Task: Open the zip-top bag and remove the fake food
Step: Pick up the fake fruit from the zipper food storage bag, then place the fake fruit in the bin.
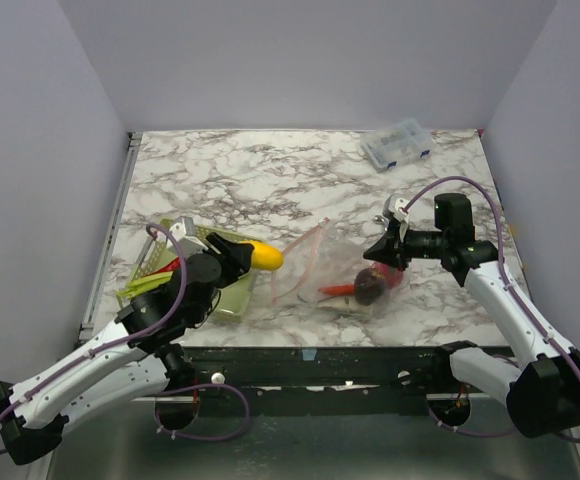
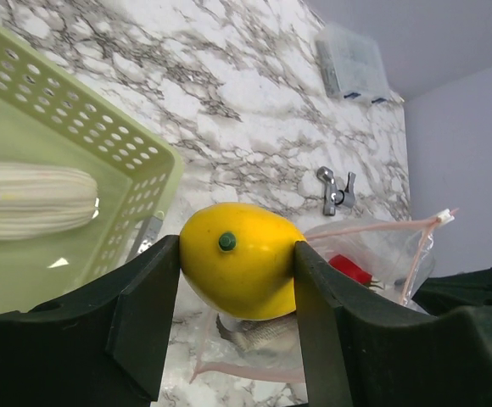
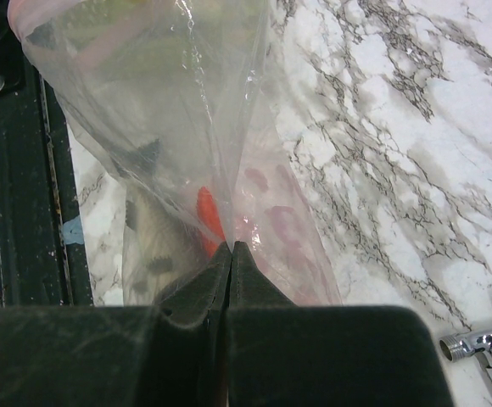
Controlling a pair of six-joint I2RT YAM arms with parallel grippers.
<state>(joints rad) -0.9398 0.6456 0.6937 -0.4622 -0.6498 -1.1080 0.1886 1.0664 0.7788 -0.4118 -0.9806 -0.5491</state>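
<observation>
The clear zip-top bag (image 1: 335,268) lies on the marble table, its pinkish zip edge open toward the left. My right gripper (image 1: 384,256) is shut on the bag's far end (image 3: 220,153) and holds it up. An orange carrot (image 1: 337,290) and a dark maroon ball (image 1: 372,288) sit inside the bag; a red piece (image 2: 348,269) and a grey fish (image 2: 259,332) show through the plastic in the left wrist view. My left gripper (image 1: 247,256) is shut on the yellow piece (image 2: 239,259), just left of the bag's mouth, by the basket's edge.
A pale green mesh basket (image 1: 160,262) at the left holds a pale stalk (image 2: 25,200) and a red chili (image 1: 168,266). A small clear compartment box (image 1: 398,146) stands at the back right. A small metal fitting (image 2: 336,190) lies on the marble table (image 1: 270,175).
</observation>
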